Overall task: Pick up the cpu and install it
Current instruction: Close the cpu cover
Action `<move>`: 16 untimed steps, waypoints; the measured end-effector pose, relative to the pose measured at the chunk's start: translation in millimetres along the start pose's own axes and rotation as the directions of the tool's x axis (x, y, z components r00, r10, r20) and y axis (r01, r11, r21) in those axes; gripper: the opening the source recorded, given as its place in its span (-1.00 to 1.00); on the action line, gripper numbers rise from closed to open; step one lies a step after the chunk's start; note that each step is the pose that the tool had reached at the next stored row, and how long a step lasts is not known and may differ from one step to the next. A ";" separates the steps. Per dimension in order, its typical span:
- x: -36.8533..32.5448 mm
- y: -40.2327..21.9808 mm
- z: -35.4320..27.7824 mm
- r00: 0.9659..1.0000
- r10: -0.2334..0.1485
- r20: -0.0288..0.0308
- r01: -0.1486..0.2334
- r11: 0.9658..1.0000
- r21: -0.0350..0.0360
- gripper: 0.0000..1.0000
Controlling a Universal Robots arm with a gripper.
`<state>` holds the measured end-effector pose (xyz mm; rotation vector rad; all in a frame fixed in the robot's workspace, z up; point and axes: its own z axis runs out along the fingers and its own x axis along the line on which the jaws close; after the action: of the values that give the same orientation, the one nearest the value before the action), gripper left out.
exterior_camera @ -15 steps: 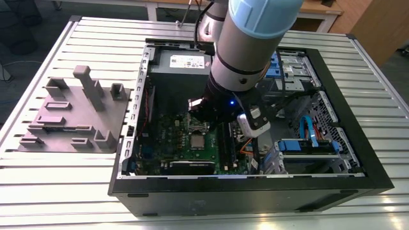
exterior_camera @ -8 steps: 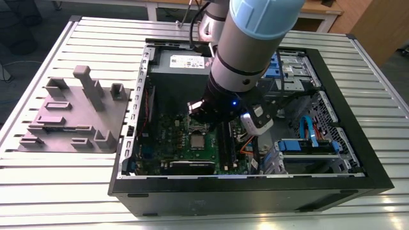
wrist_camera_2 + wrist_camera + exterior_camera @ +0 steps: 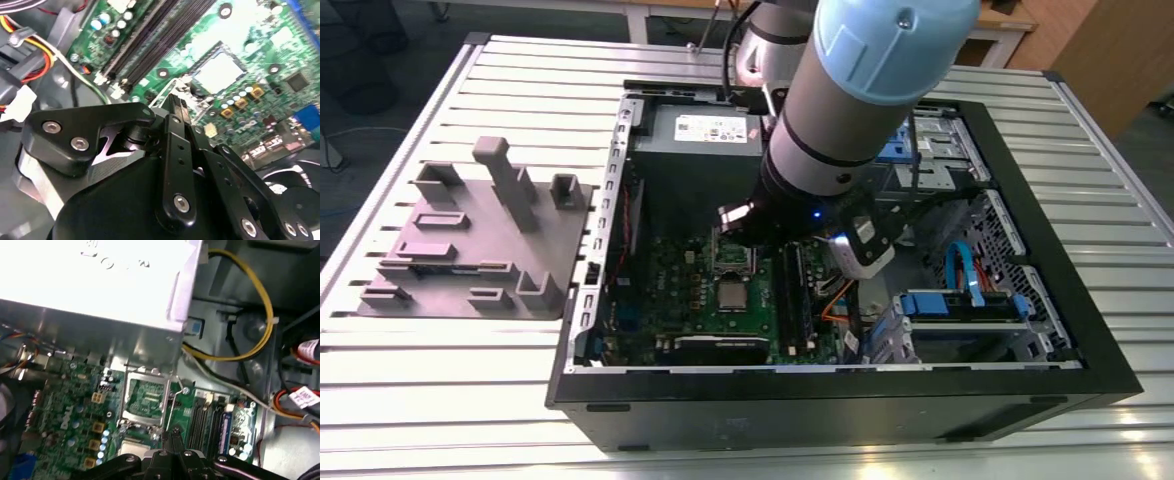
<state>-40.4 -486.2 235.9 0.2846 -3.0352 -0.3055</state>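
Note:
The cpu (image 3: 732,294) is a small silvery square lying flat in the socket on the green motherboard (image 3: 680,285), inside the open computer case. It also shows as a pale square in both wrist views (image 3: 220,73) (image 3: 134,446). The socket's metal load frame (image 3: 145,399) stands open beside it. My gripper (image 3: 781,243) hangs over the board just beside the socket. Its black fingers (image 3: 176,116) are shut together with nothing seen between them, and the tips (image 3: 175,433) sit at the thin wire socket lever (image 3: 173,405).
A grey holder block (image 3: 467,240) with upright posts stands on the slatted table at the exterior view's left. Black memory slots (image 3: 145,42) run beside the socket. The power supply (image 3: 700,130), yellow cables (image 3: 260,300) and blue drive bays (image 3: 961,305) crowd the case.

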 end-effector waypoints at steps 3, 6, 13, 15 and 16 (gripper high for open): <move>-0.1 -0.2 1.1 0.999 -0.044 -0.009 0.044 0.999 -0.001 -0.79; -0.2 -0.4 2.3 0.995 -0.098 -0.020 0.098 0.995 0.001 -0.79; -3.3 -1.0 4.3 0.985 -0.169 -0.034 0.169 0.986 0.003 -0.79; -7.1 -1.3 4.6 0.984 -0.172 -0.032 0.172 0.985 -0.004 -0.79; -9.0 -1.5 4.9 0.984 -0.174 -0.030 0.174 0.985 -0.008 -0.79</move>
<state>-31.8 -485.0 230.3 0.5513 -2.9831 -0.3176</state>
